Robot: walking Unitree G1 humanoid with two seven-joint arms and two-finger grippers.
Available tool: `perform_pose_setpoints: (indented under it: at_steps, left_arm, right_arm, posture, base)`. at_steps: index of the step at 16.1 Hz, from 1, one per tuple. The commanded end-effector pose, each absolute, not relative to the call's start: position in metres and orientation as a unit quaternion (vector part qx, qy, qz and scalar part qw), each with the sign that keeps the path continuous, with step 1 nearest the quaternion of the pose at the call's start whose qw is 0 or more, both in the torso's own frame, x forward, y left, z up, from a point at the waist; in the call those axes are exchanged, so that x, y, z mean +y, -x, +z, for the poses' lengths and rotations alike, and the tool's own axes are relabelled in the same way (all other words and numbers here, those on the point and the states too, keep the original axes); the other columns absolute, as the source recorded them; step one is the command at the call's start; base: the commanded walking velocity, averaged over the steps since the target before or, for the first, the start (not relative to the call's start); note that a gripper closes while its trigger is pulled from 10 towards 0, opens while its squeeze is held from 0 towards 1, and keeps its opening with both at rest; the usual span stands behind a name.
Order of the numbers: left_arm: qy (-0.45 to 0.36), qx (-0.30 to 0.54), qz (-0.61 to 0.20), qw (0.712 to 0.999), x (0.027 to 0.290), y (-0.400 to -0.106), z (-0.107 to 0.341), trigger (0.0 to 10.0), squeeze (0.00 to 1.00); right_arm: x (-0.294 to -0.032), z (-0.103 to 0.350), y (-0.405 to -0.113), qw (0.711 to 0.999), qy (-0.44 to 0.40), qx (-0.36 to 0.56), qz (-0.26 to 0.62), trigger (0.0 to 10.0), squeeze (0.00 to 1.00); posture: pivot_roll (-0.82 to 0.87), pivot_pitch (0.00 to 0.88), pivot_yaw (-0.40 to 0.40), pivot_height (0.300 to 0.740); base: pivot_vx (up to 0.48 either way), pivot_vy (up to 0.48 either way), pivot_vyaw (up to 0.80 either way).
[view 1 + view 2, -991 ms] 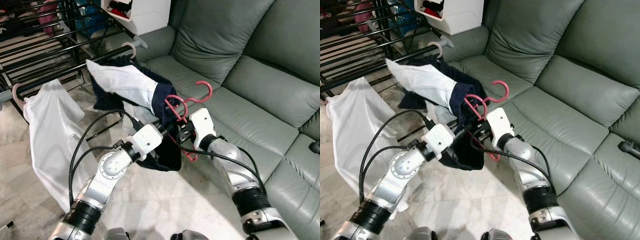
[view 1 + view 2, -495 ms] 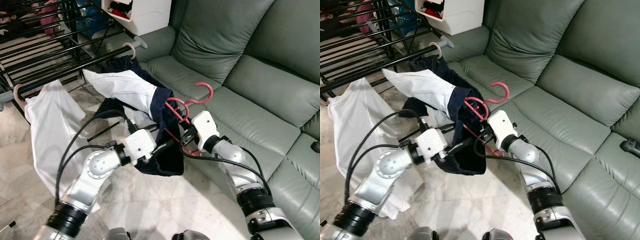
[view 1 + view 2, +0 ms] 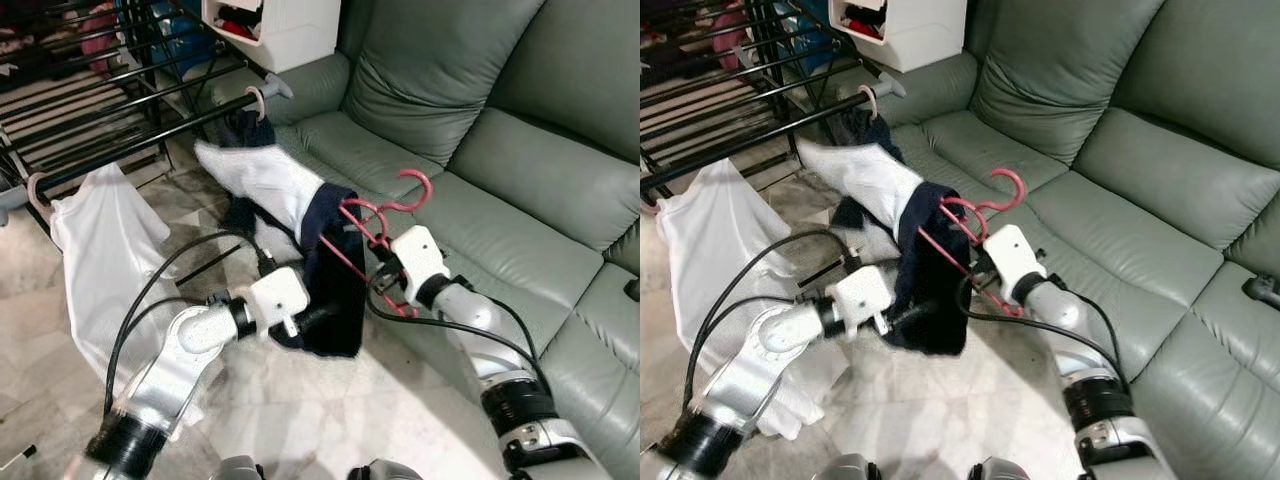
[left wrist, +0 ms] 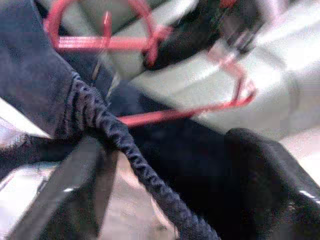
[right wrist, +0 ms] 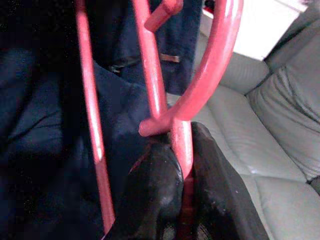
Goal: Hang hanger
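A red hanger (image 3: pixel 372 228) carries a navy and white garment (image 3: pixel 330 270), whose white end stretches back towards the drying rack's rail. My right gripper (image 3: pixel 385 275) is shut on the red hanger's stem below the hook, its fingers (image 5: pixel 160 185) pinching the red bar (image 5: pixel 182 145). My left gripper (image 3: pixel 315 318) sits at the garment's lower navy edge. In the left wrist view its fingers (image 4: pixel 75 200) stand wide apart, with the ribbed hem (image 4: pixel 125 145) running between them.
A black drying rack (image 3: pixel 120 100) stands at the back left, with a white shirt (image 3: pixel 100 250) hanging from its front rail. A grey-green sofa (image 3: pixel 500 150) runs along the right. A white box (image 3: pixel 290 25) sits behind the sofa arm. Pale marble floor lies below.
The left arm has pulled back and lower, and the navy part now hangs straighter down. My right gripper has carried the red hanger slightly to the right.
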State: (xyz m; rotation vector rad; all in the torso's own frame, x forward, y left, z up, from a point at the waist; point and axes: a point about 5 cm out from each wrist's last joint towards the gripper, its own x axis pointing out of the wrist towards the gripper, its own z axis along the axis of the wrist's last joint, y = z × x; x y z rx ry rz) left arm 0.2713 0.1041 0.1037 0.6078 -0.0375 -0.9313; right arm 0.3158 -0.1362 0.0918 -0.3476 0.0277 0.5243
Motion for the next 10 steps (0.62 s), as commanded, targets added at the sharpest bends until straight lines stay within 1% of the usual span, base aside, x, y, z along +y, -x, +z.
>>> perform_pose_setpoints:
  at_steps: [1, 2, 3, 4, 5, 6, 7, 9, 10]
  left_arm:
    - [-0.341, -0.015, -0.418, 0.842, 0.108, -0.277, 0.098, 10.0, 1.00]
    - [-0.370, -0.008, -0.384, 0.846, 0.114, -0.285, 0.095, 10.0, 1.00]
    - [-0.398, -0.002, -0.324, 0.858, 0.124, -0.296, 0.093, 10.0, 1.00]
    - [-0.417, -0.002, -0.283, 0.864, 0.132, -0.303, 0.094, 10.0, 1.00]
    - [-0.413, -0.003, -0.246, 0.877, 0.138, -0.310, 0.096, 10.0, 1.00]
    - [-0.412, -0.005, -0.230, 0.882, 0.140, -0.312, 0.098, 10.0, 1.00]
    - [-0.362, -0.006, -0.169, 0.917, 0.148, -0.320, 0.106, 10.0, 0.60]
    - [-0.376, -0.031, -0.163, 0.912, 0.149, -0.319, 0.112, 10.0, 0.61]
    - [-0.381, -0.042, -0.167, 0.908, 0.152, -0.317, 0.115, 10.0, 0.56]
  right_arm:
    - [-0.133, 0.118, -0.322, 0.955, 0.168, -0.053, 0.239, 10.0, 0.00]
    - [-0.132, 0.121, -0.322, 0.957, 0.159, -0.064, 0.233, 10.0, 0.00]
    - [-0.130, 0.127, -0.318, 0.958, 0.148, -0.081, 0.233, 10.0, 0.00]
    - [-0.127, 0.130, -0.315, 0.953, 0.154, -0.093, 0.243, 10.0, 0.00]
    - [-0.128, 0.133, -0.314, 0.952, 0.158, -0.099, 0.244, 10.0, 0.00]
    - [-0.128, 0.133, -0.314, 0.952, 0.158, -0.100, 0.242, 10.0, 0.00]
    - [-0.129, 0.133, -0.315, 0.954, 0.167, -0.104, 0.226, 10.0, 0.00]
    - [-0.131, 0.126, -0.313, 0.948, 0.198, -0.094, 0.230, 10.0, 0.00]
    - [-0.135, 0.122, -0.311, 0.949, 0.201, -0.081, 0.230, 10.0, 0.00]
  posture:
    - [0.01, 0.000, 0.013, 0.740]
    - [0.01, 0.000, 0.009, 0.740]
    - [0.00, 0.000, 0.004, 0.740]
    - [0.00, 0.000, 0.003, 0.740]
    - [-0.01, 0.000, 0.002, 0.740]
    - [-0.01, 0.000, 0.002, 0.740]
    - [-0.01, 0.000, 0.006, 0.740]
    - [-0.01, 0.000, 0.010, 0.740]
    - [-0.01, 0.000, 0.011, 0.740]
  base:
    - [0.000, 0.000, 0.00]
    - [0.000, 0.000, 0.00]
    - [0.000, 0.000, 0.00]
    - [0.000, 0.000, 0.00]
    - [0.000, 0.000, 0.00]
    - [0.000, 0.000, 0.00]
    - [0.000, 0.000, 0.00]
    - [0.000, 0.000, 0.00]
    - [0.000, 0.000, 0.00]
